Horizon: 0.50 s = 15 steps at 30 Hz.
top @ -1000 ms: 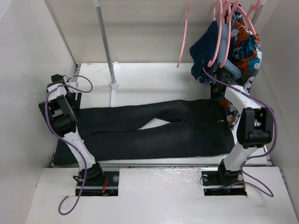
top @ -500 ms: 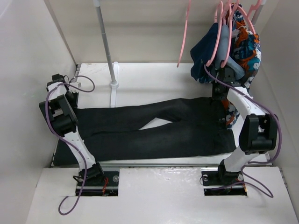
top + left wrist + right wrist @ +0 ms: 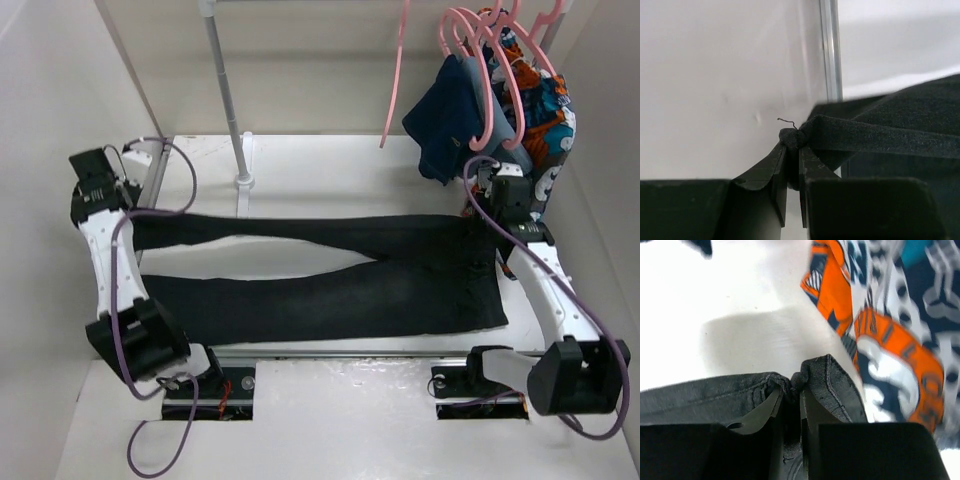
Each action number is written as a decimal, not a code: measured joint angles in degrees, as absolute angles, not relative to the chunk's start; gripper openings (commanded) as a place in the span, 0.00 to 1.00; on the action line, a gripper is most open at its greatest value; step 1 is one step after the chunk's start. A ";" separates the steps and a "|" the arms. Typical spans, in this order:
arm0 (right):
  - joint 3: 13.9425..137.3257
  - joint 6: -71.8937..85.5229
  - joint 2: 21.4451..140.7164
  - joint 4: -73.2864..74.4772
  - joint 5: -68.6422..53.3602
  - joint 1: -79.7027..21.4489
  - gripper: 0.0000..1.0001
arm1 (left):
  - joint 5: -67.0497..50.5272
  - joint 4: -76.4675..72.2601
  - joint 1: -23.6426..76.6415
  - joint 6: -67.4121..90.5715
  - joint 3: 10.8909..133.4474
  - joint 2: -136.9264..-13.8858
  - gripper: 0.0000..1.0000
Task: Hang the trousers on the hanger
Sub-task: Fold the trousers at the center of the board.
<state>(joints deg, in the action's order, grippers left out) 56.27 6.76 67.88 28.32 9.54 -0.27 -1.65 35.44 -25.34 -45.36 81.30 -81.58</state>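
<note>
A: What's hard to make out?
B: The hanger (image 3: 394, 80) hangs edge-on at the back, its hook cut off at the top; the patterned garment (image 3: 890, 350) is a blur in the right wrist view
A: And the fingers?
B: Both pairs are nearly closed. The left fingers (image 3: 774, 175) pinch the end of one leg of the trousers (image 3: 330, 290); the right fingers (image 3: 765, 412) clamp the waistband, just beside the patterned garment
A: Where do the trousers lie?
B: Across the white surface (image 3: 320, 170), both ends held up, waist to the right, well apart from the hanger. A metal pole (image 3: 225, 90) stands at the back, pale walls on both sides
</note>
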 measured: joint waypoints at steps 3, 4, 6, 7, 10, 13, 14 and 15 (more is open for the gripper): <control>53.41 9.17 64.40 28.64 10.66 -0.12 0.00 | 0.49 35.29 -26.33 -49.23 71.77 -75.85 0.00; 52.40 10.15 63.35 28.67 10.83 -0.03 0.00 | 1.52 35.86 -26.61 -50.33 68.60 -75.11 0.00; 49.89 12.38 61.04 28.97 10.94 0.10 0.00 | 3.77 35.90 -27.40 -51.94 62.11 -74.96 0.00; 48.38 13.63 59.81 29.30 10.83 0.14 0.00 | 5.28 36.10 -27.97 -52.75 58.59 -75.20 0.00; 43.44 17.30 55.75 31.20 9.93 0.38 0.00 | 9.30 37.85 -30.35 -54.37 50.74 -75.70 0.00; 39.31 20.27 52.01 33.36 8.91 0.40 0.00 | 12.40 39.48 -31.75 -54.89 49.10 -75.70 0.00; 38.41 20.99 50.89 34.30 8.80 0.43 0.00 | 12.97 39.29 -31.90 -54.94 49.36 -75.70 0.00; 38.02 21.71 50.02 35.35 8.75 0.47 0.00 | 13.54 39.31 -31.94 -54.96 49.93 -75.70 0.00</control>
<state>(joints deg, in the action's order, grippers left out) 38.02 21.71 50.02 35.35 8.75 0.47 13.54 39.31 -31.94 -54.96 49.93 -75.70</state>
